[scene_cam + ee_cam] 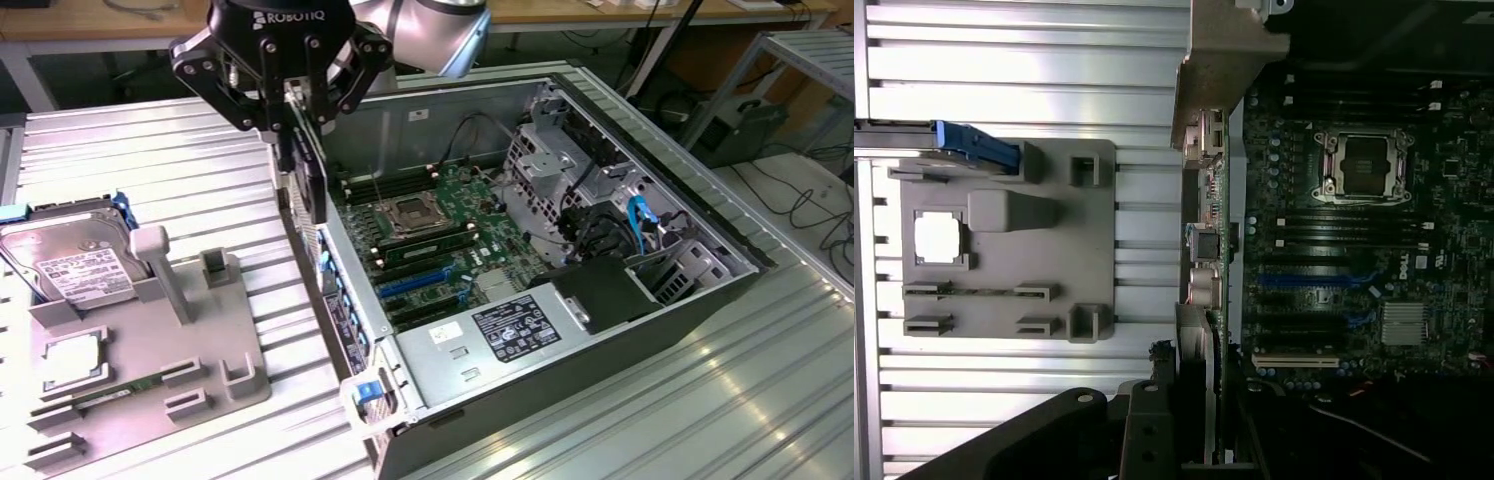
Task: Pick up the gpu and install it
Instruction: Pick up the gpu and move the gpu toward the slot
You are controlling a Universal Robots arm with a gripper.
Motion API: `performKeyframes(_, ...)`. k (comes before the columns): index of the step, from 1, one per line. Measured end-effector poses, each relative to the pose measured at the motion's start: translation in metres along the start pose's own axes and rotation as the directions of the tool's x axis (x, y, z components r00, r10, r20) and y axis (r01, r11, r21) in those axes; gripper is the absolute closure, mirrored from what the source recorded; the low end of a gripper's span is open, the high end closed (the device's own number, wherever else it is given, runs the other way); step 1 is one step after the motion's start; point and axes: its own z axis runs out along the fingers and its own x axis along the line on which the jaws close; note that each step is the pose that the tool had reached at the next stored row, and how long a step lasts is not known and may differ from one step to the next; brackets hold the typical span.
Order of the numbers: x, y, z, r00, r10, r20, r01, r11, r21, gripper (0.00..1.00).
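GPU handling, exterior view: the card hangs edge-on and close to upright from the gripper, whose jaws are closed on its upper edge. It is suspended over the rear wall of the open computer case, just beside the motherboard and not yet in any slot. The step in hand is judged to be the carry and alignment over the slot. To do it well:

- Keep the card upright; a tilt would set the edge connector askew.
- Hold the bracket end towards the case's rear wall and clear of its rim.
- Keep the grip firm; a thin board can pivot between the pads.

Count in this view: one GPU, one gripper, one case, one motherboard, one power supply. On the fixture plate at the exterior view's left: one hard drive, one processor and one memory stick.

Wrist view: the GPU appears edge-on, running out from the gripper along the boundary between the case's rear wall and the motherboard. The silver bracket edge lies just beside the rear ports.

Count in this view: one CPU socket, one blue expansion slot, one white slot, and one fixture plate.
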Motion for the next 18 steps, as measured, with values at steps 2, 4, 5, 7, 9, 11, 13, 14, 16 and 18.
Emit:
performKeyframes(2,-0.001,0.0,0.0001,1.0,0.0,-0.0001,0.0,1.0,0.0001,0.72)
performKeyframes(4,-0.006,-0.0001,0.0006,1.0,0.0,0.0,0.0,1.0,0.0,0.72)
performKeyframes(5,-0.008,-0.0002,0.0008,1.0,0.0,0.0,0.0,1.0,0.0,0.72)
performKeyframes(7,-0.01,-0.0002,0.0011,1.0,0.0,0.0,0.0,1.0,0.0,0.72)
performKeyframes(9,-0.012,-0.0003,0.0013,1.0,0.0,0.0,0.0,1.0,0.0,0.72)
performKeyframes(11,-0.014,-0.0003,0.0015,1.0,0.0,0.0,0.0,1.0,0.0,0.72)
performKeyframes(13,-0.015,-0.0003,0.0017,1.0,0.0,0.0,0.0,1.0,0.0,0.72)
performKeyframes(14,-0.016,-0.0003,0.0018,1.0,0.0,0.0,0.0,1.0,0.0,0.72)
performKeyframes(16,-0.017,-0.0004,0.002,1.0,0.0,0.0,0.0,1.0,0.0,0.72)
performKeyframes(18,-0.019,-0.0004,0.0022,1.0,0.0,0.0,0.0,1.0,0.0,0.72)
